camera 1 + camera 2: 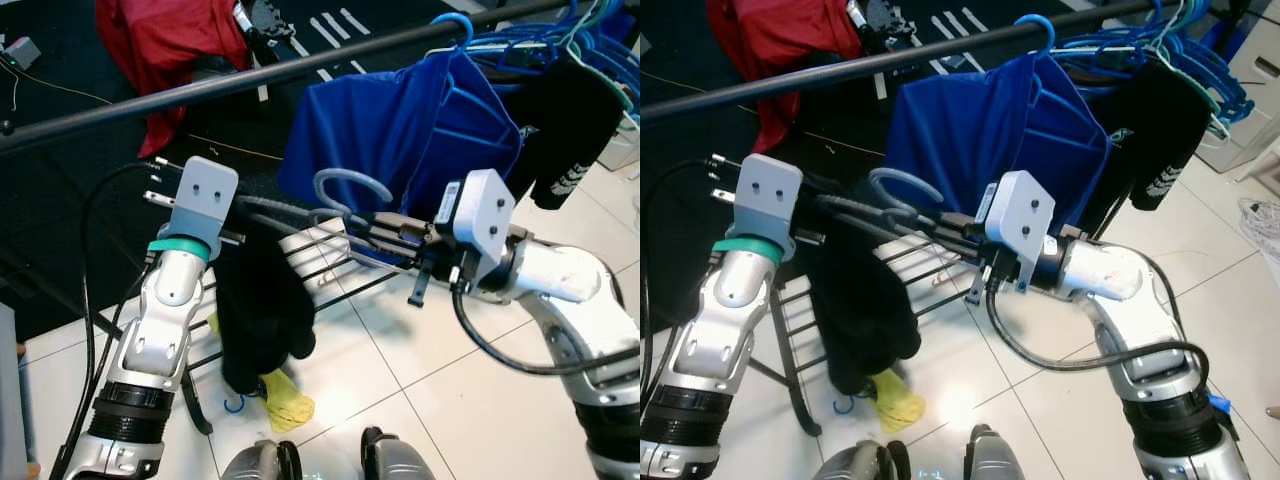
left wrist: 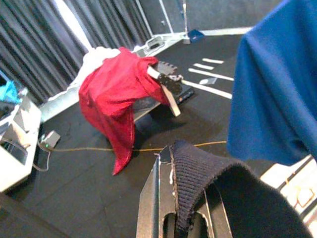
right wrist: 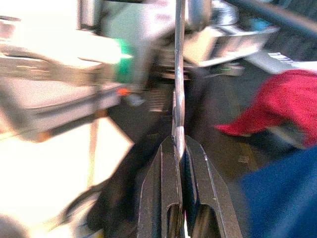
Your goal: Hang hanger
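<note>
Grey hanger (image 1: 345, 190), black garment (image 1: 262, 310), blue shirt (image 1: 410, 125), red cloth (image 1: 170, 45)

Both arms raised, left end effector (image 1: 255, 232) and right end effector (image 1: 345, 228) clamped, left tips pointing forward, right tips pointing left.

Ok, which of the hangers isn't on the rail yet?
The grey hanger carrying the black garment, held between the left gripper and right gripper. One blue hanger is down by the yellow cloth; the others already hook over the rail.

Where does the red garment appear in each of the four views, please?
Left eye view: red garment at top left, behind the rail.
Right eye view: top left, behind the rail.
Left wrist view: beyond the fingers, across the dark floor.
Right wrist view: blurred, near the blue shirt.
Shared landmark: the blue shirt.
</note>
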Available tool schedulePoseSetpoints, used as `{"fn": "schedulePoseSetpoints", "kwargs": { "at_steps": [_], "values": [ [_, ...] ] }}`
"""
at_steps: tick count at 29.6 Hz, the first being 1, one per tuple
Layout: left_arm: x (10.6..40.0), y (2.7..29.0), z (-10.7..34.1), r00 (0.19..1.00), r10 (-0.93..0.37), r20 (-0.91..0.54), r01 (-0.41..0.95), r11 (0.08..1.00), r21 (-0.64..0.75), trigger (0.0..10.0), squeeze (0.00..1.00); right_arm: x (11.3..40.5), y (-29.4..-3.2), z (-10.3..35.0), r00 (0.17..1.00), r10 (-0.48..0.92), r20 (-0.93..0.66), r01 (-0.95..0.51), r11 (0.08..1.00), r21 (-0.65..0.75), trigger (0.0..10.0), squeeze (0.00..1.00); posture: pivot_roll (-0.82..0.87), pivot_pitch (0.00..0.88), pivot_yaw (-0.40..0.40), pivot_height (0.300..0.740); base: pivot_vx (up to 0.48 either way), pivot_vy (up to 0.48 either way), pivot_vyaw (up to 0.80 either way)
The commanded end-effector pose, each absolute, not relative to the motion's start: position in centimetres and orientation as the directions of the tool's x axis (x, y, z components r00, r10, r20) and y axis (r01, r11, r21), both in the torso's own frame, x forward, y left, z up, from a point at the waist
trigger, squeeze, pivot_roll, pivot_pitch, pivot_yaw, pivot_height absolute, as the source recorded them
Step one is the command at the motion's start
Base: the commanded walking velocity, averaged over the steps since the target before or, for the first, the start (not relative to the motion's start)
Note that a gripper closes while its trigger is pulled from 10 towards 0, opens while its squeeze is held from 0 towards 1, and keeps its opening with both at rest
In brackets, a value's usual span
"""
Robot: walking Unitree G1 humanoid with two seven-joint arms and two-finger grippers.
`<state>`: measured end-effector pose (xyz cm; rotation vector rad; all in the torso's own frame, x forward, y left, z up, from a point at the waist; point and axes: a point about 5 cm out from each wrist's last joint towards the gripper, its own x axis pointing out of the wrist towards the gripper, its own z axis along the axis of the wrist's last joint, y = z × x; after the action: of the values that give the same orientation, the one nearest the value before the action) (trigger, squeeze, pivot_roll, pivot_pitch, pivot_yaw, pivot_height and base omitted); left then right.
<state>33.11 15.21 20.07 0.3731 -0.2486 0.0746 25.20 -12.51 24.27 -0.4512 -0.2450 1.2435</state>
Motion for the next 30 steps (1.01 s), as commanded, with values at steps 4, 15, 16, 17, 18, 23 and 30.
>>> {"fn": "schedulePoseSetpoints", "kwargs": {
  "at_steps": [4,15,16,17,18,23,30],
  "values": [
    [33.4,15.0,20.5,0.959,0.037,0.281,-0.136,0.93,0.341,0.0,0.0,23.5,-11.9,25.0,0.196,0.977,-0.08,-0.889,0.143,-0.435,0.0,0.0,-0.14,0.08,0.086,0.74,0.0,0.0,0.0],
    [34.0,17.3,18.6,0.976,0.125,0.179,-0.175,0.939,0.295,0.0,0.0,22.5,-13.2,30.1,0.227,0.96,0.166,-0.861,0.277,-0.427,0.0,0.0,-0.13,0.081,0.09,0.74,0.0,0.0,0.0],
    [34.0,17.3,18.6,0.976,0.125,0.179,-0.175,0.939,0.295,0.0,0.0,22.5,-13.2,30.1,0.227,0.96,0.166,-0.861,0.277,-0.427,0.0,0.0,-0.13,0.081,0.09,0.74,0.0,0.0,0.0],
    [34.1,17.6,17.8,0.981,0.141,0.132,-0.17,0.952,0.252,0.9,0.0,22.1,-13.8,31.4,0.235,0.944,0.231,-0.849,0.315,-0.424,0.0,0.0,-0.14,0.082,0.093,0.74,0.0,0.0,0.0],
    [34.1,17.6,17.8,0.981,0.141,0.132,-0.17,0.952,0.252,0.9,0.0,22.1,-13.8,31.4,0.235,0.944,0.231,-0.849,0.315,-0.424,0.0,0.0,-0.14,0.082,0.093,0.74,0.0,0.0,0.0],
    [34.2,18.0,17.0,0.984,0.156,0.089,-0.171,0.963,0.207,9.8,0.0,21.5,-14.7,32.8,0.257,0.914,0.315,-0.827,0.376,-0.417,0.0,0.0,-0.14,0.082,0.093,0.74,0.0,0.0,0.0],
    [34.8,19.2,16.6,0.973,0.224,0.061,-0.232,0.95,0.21,10.0,0.0,20.7,-14.1,31.1,0.245,0.94,0.238,-0.864,0.323,-0.387,0.0,0.0,-0.15,0.082,0.102,0.74,0.0,0.0,0.0]
  ]
}}
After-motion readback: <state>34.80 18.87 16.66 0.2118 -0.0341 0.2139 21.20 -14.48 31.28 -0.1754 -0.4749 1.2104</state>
